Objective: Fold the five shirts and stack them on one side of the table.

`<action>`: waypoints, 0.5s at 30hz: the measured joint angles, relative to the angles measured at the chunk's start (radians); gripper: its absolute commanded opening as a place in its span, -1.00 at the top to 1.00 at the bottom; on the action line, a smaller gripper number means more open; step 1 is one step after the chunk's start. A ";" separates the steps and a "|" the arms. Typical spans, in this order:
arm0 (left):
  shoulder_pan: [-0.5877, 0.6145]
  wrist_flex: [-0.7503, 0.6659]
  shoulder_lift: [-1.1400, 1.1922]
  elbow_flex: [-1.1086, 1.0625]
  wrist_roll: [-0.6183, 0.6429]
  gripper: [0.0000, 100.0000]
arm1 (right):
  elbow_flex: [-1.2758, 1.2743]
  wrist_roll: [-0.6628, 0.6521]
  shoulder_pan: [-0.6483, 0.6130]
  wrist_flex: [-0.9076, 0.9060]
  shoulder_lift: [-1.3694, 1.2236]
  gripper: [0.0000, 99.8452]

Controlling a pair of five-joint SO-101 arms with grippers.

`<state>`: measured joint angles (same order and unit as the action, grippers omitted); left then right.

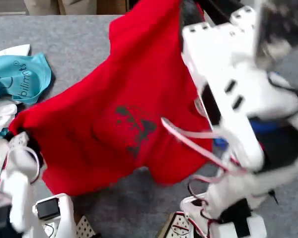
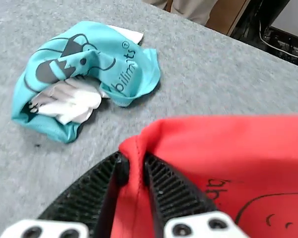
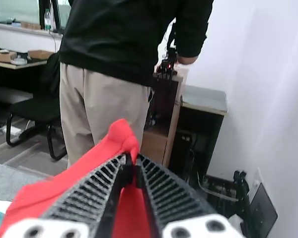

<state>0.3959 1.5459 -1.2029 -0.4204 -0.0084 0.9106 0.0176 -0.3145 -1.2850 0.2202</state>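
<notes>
A: Fingers of the left arm [image 2: 166, 186], what are they doing?
B: They are pinching an edge of the red cloth shirt [image 2: 228, 148]. Fingers of the right arm [image 3: 161, 191] are pinching another edge, and it is hanging spread between them above the grey tabletop [image 2: 228, 74].

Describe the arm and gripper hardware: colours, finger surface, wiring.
Both arms have white plastic shells with black parts: left arm, right arm. The left gripper and right gripper are black and ribbed inside, on white bases with screw holes. Red-and-white cables loop along the right arm.
</notes>
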 measured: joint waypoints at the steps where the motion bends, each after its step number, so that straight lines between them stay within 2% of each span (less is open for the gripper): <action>1: 0.000 -0.049 0.000 -0.044 0.000 0.96 | -0.002 0.005 0.000 0.012 -0.026 0.99; 6: 0.000 -0.359 0.017 -0.261 0.000 0.96 | -0.002 0.021 0.000 0.080 -0.178 0.99; 11: -0.002 -0.769 0.118 -0.483 0.011 0.96 | -0.002 0.041 0.009 0.195 -0.367 0.99; 15: -0.002 -1.010 0.292 -0.488 0.060 0.96 | -0.003 0.044 0.031 0.295 -0.525 0.99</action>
<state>0.3943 0.5363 -0.9114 -0.9083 0.0514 0.9076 0.0621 -0.2839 -0.9904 -0.3046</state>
